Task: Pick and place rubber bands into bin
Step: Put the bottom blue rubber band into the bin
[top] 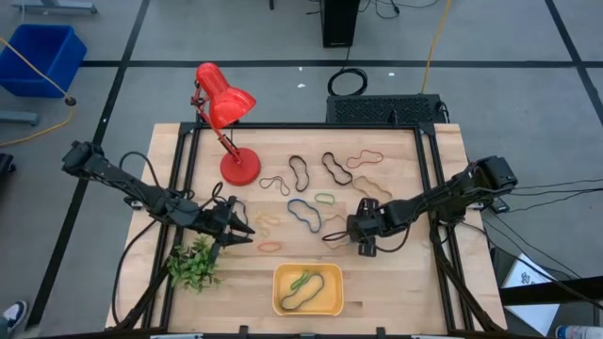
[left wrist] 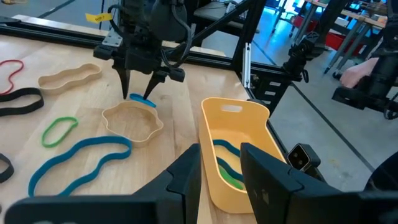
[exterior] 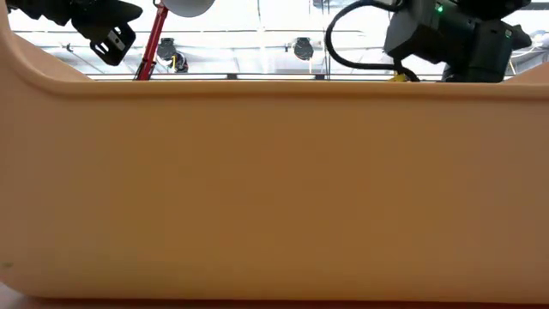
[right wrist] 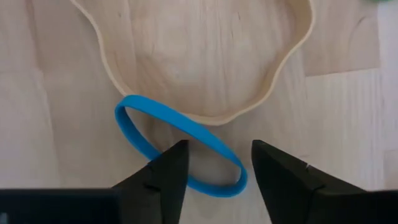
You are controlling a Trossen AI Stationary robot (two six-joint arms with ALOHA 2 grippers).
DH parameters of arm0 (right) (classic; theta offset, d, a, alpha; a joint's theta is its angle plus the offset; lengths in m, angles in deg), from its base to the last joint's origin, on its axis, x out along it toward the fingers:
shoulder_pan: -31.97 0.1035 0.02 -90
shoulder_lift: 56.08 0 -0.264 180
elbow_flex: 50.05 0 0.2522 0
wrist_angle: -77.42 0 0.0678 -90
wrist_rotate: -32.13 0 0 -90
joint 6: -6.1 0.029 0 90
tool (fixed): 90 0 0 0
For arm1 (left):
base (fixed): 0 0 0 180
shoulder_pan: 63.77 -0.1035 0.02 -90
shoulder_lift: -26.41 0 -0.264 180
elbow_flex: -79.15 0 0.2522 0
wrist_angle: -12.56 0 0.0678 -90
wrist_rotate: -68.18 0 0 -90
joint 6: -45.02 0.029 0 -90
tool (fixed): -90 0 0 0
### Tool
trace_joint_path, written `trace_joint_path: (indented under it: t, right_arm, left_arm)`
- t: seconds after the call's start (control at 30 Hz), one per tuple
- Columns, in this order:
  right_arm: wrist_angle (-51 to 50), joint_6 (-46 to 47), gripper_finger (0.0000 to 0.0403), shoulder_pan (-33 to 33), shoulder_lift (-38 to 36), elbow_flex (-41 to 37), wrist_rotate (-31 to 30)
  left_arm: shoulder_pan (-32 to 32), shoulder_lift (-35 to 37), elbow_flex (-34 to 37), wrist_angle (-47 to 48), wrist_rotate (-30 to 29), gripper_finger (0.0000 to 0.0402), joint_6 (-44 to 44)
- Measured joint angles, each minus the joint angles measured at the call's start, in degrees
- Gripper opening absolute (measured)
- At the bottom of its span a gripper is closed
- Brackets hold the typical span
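My right gripper [right wrist: 214, 168] hangs low over the wooden table [top: 396, 282] with its fingers spread, and between them lies a small blue rubber band [right wrist: 180, 144], on edge on the wood and pressed against the edge of a wide tan band [right wrist: 211, 93]. I judge the blue loop light, limp and thin, standing on its edge, so it offers a strand to pinch. I would straddle the near strand of the loop, on the side away from the tan band, press the tips down to the wood and close there. If I take it where the two touch, I may lift both, or drag the tan one along.

The bin [top: 307, 289], an orange-yellow tray, sits near the front edge of the table, between the two arms, and already holds a dark teal band and a green one. More bands lie scattered across the middle of the table: a long blue band [top: 303, 214], a green band [top: 325, 199], black and tan ones farther back.

My left gripper [top: 236, 229] waits with its fingers apart, beside the green plastic plant [top: 193, 264]. The red desk lamp [top: 226, 104] stands well back. Nothing blocks the short way from the band to the bin.
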Motion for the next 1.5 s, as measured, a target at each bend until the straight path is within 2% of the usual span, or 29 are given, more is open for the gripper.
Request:
trace_joint_path:
  t: [0.13,0.43,0.8,1.0,1.17,1.33,1.4,1.5]
  right_arm:
    - [1.0,1.8,0.0130,0.0,-0.1,-0.9,0.1]
    - [0.9,2.1,0.0009,0.1,-0.1,-0.9,0.6]
    - [0.0,4.2,0.0001,0.5,-3.5,-1.2,-0.5]
    - [-2.0,6.6,0.0001,2.1,-11.6,-1.2,-0.8]
    - [-1.2,9.5,0.0001,4.5,-21.4,-1.2,-7.2]
    - [9.5,11.4,0.0000,7.5,-29.9,-1.1,-14.9]
    - [17.6,7.7,0.0000,8.7,-31.5,-1.1,-16.5]
    - [33.6,-3.2,0.0000,10.7,-31.8,-1.1,-16.6]
  left_arm:
    - [0.0,0.0,0.0,0.0,0.0,0.0120,0.0]
    - [0.0,0.0,0.0,0.0,0.0,0.0120,0.1]
    - [0.0,0.0,0.0,0.0,0.0,0.0120,-0.3]
    - [0.0,0.0,0.0,0.0,0.0,0.0120,-0.7]
    - [0.0,0.0,0.0,0.0,0.0,0.0120,-0.7]
    - [0.0,0.0,0.0,0.0,0.0,0.0120,-0.6]
    - [0.0,0.0,0.0,0.0,0.0,0.0120,-0.6]
    - [0.0,0.0,0.0,0.0,0.0,0.0120,-0.6]
